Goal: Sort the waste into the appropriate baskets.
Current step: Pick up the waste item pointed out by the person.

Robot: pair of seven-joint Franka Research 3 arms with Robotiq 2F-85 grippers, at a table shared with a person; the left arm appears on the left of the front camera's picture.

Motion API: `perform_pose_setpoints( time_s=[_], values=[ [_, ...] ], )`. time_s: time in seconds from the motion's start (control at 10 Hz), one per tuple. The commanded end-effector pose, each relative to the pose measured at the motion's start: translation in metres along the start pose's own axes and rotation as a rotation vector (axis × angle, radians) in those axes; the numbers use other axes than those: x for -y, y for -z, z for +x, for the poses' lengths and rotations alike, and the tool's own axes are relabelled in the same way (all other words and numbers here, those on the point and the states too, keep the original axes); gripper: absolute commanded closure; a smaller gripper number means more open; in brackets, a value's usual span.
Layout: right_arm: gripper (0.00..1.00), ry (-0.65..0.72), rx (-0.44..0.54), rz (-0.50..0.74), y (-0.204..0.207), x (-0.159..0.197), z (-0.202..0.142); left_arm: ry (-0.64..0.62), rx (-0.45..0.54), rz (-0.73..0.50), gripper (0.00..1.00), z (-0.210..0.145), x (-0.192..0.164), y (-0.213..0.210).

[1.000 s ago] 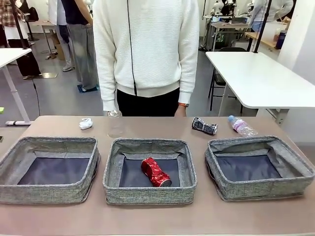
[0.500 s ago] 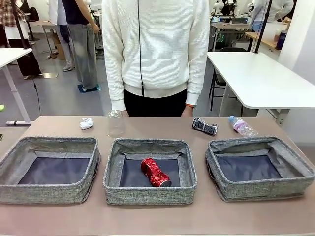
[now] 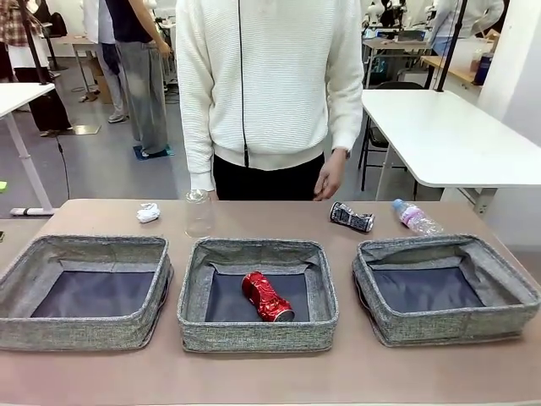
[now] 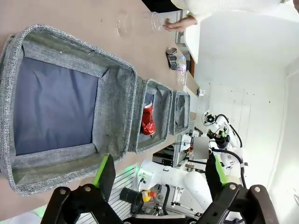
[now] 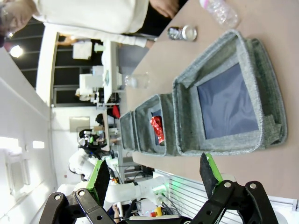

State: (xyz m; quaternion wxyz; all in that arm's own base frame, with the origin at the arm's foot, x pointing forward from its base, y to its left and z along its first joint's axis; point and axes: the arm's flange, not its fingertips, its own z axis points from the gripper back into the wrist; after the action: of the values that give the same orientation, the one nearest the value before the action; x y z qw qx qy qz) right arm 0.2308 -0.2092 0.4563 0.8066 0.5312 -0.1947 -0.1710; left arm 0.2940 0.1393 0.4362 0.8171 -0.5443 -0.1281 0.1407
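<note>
Three grey woven baskets stand in a row: left (image 3: 84, 331), middle (image 3: 258, 334), right (image 3: 448, 326). A crushed red can (image 3: 268, 296) lies in the middle basket. Behind the baskets on the table are a white paper wad (image 3: 149, 212), an upright clear cup (image 3: 198, 213), a crushed dark can (image 3: 351, 216) and a small bottle (image 3: 414, 216). My left gripper (image 4: 160, 172) is open in front of the left basket (image 4: 117, 102), holding nothing. My right gripper (image 5: 154, 177) is open in front of the right basket (image 5: 187, 116), also holding nothing.
A person in a white sweater stands at the far edge, one hand (image 3: 328, 179) hanging just above the table near the dark can. A white table (image 3: 439, 135) stands at the back right. Bare tabletop runs in front of the baskets.
The person let go of the clear cup, which now stands still, stepped a little to the right, and the hand near the dark can rose.
</note>
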Motion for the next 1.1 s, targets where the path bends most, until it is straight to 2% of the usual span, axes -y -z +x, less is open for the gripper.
perform_pose_setpoints(
  time_s=[0.0,1.0],
  values=[
    [0.0,-0.026,0.012,0.022,-0.0006,-0.0013,0.0021,0.02,-0.002,-0.013,0.0,-0.0022,-0.002,-0.0006],
    [0.0,0.0,0.0,0.0,0.0,0.0,0.0,0.02,-0.002,-0.013,0.0,-0.0022,-0.002,-0.0006]
  ],
)
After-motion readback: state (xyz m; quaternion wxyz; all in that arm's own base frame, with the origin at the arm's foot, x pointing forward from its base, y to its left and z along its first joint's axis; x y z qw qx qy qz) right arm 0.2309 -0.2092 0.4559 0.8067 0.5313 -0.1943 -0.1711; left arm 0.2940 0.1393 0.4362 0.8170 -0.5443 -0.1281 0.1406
